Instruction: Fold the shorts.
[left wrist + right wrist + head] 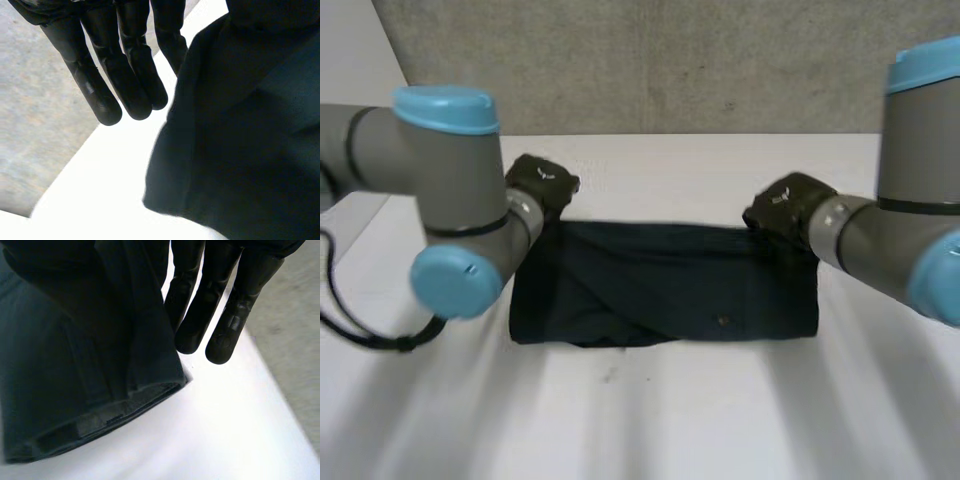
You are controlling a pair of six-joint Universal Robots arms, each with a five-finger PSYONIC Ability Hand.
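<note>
Dark navy shorts lie flat on the white table, folded into a wide rectangle. My left hand holds the shorts' far left corner. In the left wrist view its fingers hang straight, just beside the cloth's edge, gripping the corner. My right hand is at the far right corner. There its fingers are straight too, next to the layered hem, and part of the hand is hidden behind the cloth.
A grey wall runs close behind the table's far edge. Bare white tabletop lies in front of the shorts and on both sides of them.
</note>
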